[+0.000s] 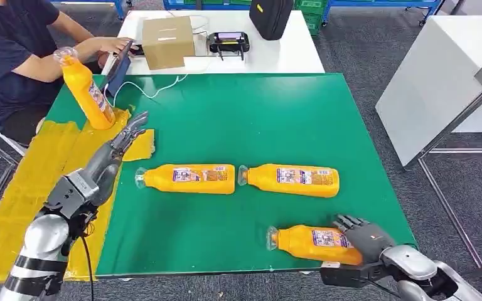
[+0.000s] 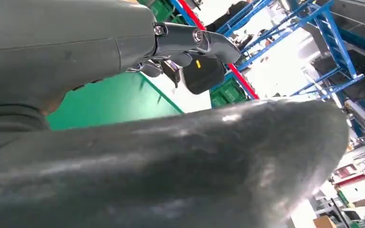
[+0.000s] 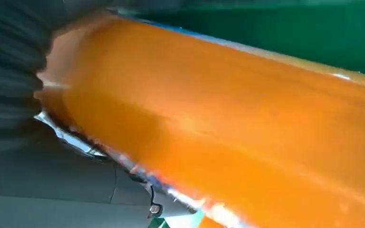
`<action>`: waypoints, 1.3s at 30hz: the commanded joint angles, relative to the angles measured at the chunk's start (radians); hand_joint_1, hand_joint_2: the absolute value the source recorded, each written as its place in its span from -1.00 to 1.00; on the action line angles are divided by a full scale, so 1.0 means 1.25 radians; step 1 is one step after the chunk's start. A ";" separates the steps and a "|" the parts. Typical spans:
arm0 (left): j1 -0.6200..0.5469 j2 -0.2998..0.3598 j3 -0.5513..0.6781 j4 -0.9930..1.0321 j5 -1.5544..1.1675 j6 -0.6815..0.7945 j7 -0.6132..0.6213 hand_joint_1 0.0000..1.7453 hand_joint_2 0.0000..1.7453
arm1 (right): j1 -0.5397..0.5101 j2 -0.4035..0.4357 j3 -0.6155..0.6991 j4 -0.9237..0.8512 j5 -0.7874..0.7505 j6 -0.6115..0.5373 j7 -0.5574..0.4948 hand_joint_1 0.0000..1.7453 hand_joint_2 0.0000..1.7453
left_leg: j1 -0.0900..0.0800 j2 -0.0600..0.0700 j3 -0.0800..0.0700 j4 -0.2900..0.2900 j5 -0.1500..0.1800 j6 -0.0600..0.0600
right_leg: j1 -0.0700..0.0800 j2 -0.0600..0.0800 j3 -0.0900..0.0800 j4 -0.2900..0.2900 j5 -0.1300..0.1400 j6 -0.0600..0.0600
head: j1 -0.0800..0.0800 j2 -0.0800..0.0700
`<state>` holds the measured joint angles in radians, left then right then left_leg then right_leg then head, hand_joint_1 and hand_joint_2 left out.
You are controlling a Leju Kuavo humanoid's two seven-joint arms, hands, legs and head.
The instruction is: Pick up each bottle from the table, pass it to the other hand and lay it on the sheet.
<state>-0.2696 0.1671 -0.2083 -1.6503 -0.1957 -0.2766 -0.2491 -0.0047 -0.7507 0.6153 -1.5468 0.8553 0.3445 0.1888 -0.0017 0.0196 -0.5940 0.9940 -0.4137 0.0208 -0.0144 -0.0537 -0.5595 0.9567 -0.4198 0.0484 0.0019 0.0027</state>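
Note:
Three orange bottles lie on the green table (image 1: 276, 119): one at middle left (image 1: 188, 179), one at middle right (image 1: 292, 180), one near the front edge (image 1: 317, 243). My right hand (image 1: 365, 237) is open at the base end of the near bottle (image 3: 228, 123), which still lies on the table. Another orange bottle (image 1: 89, 94) stands tilted on the yellow sheet (image 1: 31, 182) at the left. My left hand (image 1: 127, 135) is just right of its base, fingers (image 2: 185, 38) stretched out and apart, holding nothing; its thumb (image 2: 180, 161) looms close to the wrist camera.
A seated person (image 1: 12, 56) at the far left rests a hand on a tablet (image 1: 119, 66). A white table behind holds a cardboard box (image 1: 168, 41), a controller (image 1: 228, 42) and a black bag (image 1: 270, 17). Another white table (image 1: 439, 81) stands to the right.

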 commanded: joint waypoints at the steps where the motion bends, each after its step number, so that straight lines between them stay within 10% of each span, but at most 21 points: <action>1: -0.036 -0.008 -0.026 0.051 0.004 0.002 0.010 -1.00 -1.00 | 0.078 0.004 0.052 0.052 -0.019 0.006 0.024 0.18 1.00 | 0.002 -0.006 0.001 -0.001 0.000 -0.001 | 0.001 -0.001 0.004 -0.003 -0.001 -0.001 | 0.000 0.000; 2: -0.034 -0.002 -0.024 0.055 0.006 0.001 0.005 -1.00 -1.00 | 0.066 0.019 0.054 0.067 -0.022 0.001 0.018 1.00 1.00 | 0.002 -0.005 0.001 -0.001 0.000 0.000 | 0.001 -0.002 0.004 -0.003 -0.001 -0.001 | 0.000 0.000; 7: 0.040 0.033 0.062 0.024 0.010 0.015 -0.019 -1.00 -1.00 | -0.065 0.240 -0.043 0.189 -0.125 0.015 0.043 1.00 1.00 | 0.002 0.002 0.004 -0.003 0.000 -0.001 | 0.002 0.006 0.005 -0.006 0.002 -0.002 | 0.000 0.000; 16: 0.183 0.051 0.220 -0.028 0.018 -0.022 -0.079 -1.00 -1.00 | -0.175 0.378 -0.113 0.035 -0.514 0.001 0.060 1.00 1.00 | 0.005 0.034 0.003 -0.003 -0.004 -0.008 | 0.006 0.037 0.003 -0.002 0.008 -0.010 | 0.001 0.000; 26: 0.282 -0.037 0.197 -0.140 0.025 -0.065 -0.064 -1.00 -1.00 | -0.039 0.348 -0.217 -0.348 -0.605 -0.128 0.035 1.00 1.00 | 0.004 0.009 -0.016 -0.001 0.009 -0.007 | 0.005 0.011 -0.012 0.005 0.008 -0.005 | 0.000 0.000; 33: 0.303 -0.074 0.124 -0.193 0.179 -0.069 0.013 -1.00 -1.00 | 0.014 0.354 -0.253 -0.345 -0.572 -0.096 0.003 1.00 1.00 | 0.002 0.001 -0.019 0.000 0.006 -0.005 | 0.002 0.005 -0.011 0.005 0.004 -0.005 | 0.000 0.000; 34: 0.303 -0.076 0.119 -0.197 0.181 -0.068 0.017 -1.00 1.00 | 0.011 0.356 -0.248 -0.336 -0.572 -0.095 0.003 1.00 1.00 | 0.001 0.002 -0.020 0.000 0.006 -0.004 | 0.002 0.005 -0.012 0.005 0.005 -0.005 | 0.000 0.000; 39: 0.303 -0.097 0.062 -0.204 0.398 -0.064 0.140 -1.00 1.00 | -0.024 0.365 -0.177 -0.257 -0.578 -0.093 0.005 1.00 1.00 | 0.001 0.002 -0.016 0.000 0.005 -0.005 | 0.002 0.008 -0.010 0.004 0.005 -0.006 | 0.000 0.000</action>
<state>0.1117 0.1056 -0.0214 -1.8887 0.1047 -0.3666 -0.1834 0.0020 -0.3174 0.3292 -1.9627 0.1419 0.2232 0.1965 -0.0017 0.0241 -0.6210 0.9935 -0.4054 0.0165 -0.0128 -0.0491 -0.5787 0.9627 -0.4115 0.0439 0.0015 0.0027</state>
